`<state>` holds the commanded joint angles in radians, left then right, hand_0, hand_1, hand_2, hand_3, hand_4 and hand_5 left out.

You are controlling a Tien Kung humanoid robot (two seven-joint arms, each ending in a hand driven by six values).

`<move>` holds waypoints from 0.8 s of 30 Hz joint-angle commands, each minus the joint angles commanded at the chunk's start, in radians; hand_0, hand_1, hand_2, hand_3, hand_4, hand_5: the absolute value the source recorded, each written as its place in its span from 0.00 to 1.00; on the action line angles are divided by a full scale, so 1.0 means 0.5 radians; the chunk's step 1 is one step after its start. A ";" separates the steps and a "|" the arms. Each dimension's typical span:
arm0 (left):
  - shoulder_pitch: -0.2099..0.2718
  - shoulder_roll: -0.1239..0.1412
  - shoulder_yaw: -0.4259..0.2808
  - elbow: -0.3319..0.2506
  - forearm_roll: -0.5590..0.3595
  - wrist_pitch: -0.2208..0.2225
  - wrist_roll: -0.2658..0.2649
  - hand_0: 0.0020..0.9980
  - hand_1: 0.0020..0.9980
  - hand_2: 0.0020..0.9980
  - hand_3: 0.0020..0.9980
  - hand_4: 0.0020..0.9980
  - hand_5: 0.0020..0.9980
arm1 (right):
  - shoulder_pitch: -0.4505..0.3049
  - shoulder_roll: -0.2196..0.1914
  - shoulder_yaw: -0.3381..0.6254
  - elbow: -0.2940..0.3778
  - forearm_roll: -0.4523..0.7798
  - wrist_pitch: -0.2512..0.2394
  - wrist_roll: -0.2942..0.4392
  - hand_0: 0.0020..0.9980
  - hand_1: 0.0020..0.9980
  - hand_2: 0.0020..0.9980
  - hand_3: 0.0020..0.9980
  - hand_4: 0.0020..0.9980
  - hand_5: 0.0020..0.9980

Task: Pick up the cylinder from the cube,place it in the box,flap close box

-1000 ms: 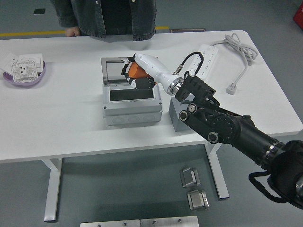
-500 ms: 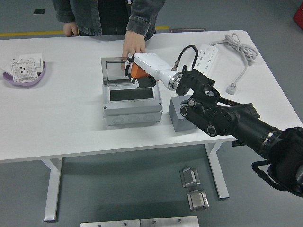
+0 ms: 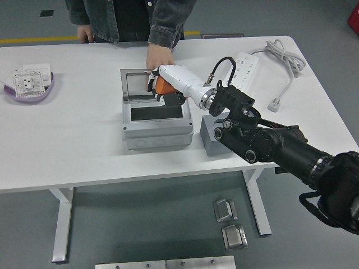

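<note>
Head view: right hand [image 3: 162,89] clamped on cylinder [image 3: 162,85] above box [image 3: 157,120]; person's hand [image 3: 159,58] just behind risks collision.

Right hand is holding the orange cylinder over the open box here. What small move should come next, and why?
Probably lower it slightly and release. The right hand grips the orange cylinder above the back of the grey box, whose lid is open. A person's hand rests behind it, so keep the move short.
</note>
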<state>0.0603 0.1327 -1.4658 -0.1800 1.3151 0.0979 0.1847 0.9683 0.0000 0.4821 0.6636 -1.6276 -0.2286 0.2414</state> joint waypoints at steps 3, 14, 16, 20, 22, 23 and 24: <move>-0.002 -0.002 0.005 0.000 -0.004 0.000 -0.001 0.63 0.65 0.65 0.71 0.68 0.31 | -0.003 0.000 -0.002 -0.010 0.008 -0.002 0.002 0.06 0.17 0.40 0.33 0.00 0.00; 0.002 -0.012 0.007 0.000 -0.002 -0.002 0.001 0.63 0.65 0.65 0.71 0.68 0.31 | -0.023 0.000 0.006 -0.050 0.052 0.005 0.022 0.09 0.18 0.41 0.35 0.00 0.00; 0.001 -0.013 0.007 0.000 -0.001 -0.002 0.001 0.63 0.65 0.65 0.71 0.68 0.31 | -0.022 0.000 0.013 -0.054 0.049 0.014 0.023 0.14 0.24 0.45 0.43 0.00 0.00; -0.004 -0.013 0.006 0.000 0.002 -0.002 0.001 0.63 0.65 0.65 0.71 0.68 0.31 | -0.021 0.000 0.033 -0.062 0.023 0.046 0.015 0.14 0.24 0.45 0.43 0.00 0.00; -0.006 -0.014 0.005 0.000 0.005 -0.002 0.001 0.63 0.65 0.65 0.71 0.68 0.31 | -0.021 0.000 0.040 -0.065 0.018 0.057 0.011 0.32 0.41 0.56 0.63 0.09 0.00; -0.006 -0.014 0.005 0.000 0.005 -0.002 0.001 0.63 0.65 0.65 0.71 0.68 0.31 | -0.022 0.000 0.042 -0.066 0.018 0.060 0.010 0.32 0.41 0.56 0.63 0.09 0.00; -0.007 -0.014 0.005 0.000 0.006 -0.002 0.002 0.63 0.65 0.65 0.71 0.68 0.31 | -0.022 0.000 0.044 -0.066 0.018 0.062 0.009 0.32 0.41 0.56 0.63 0.09 0.00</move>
<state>0.0570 0.1258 -1.4635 -0.1800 1.3179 0.0967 0.1855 0.9572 0.0000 0.5043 0.6306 -1.6184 -0.1974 0.2459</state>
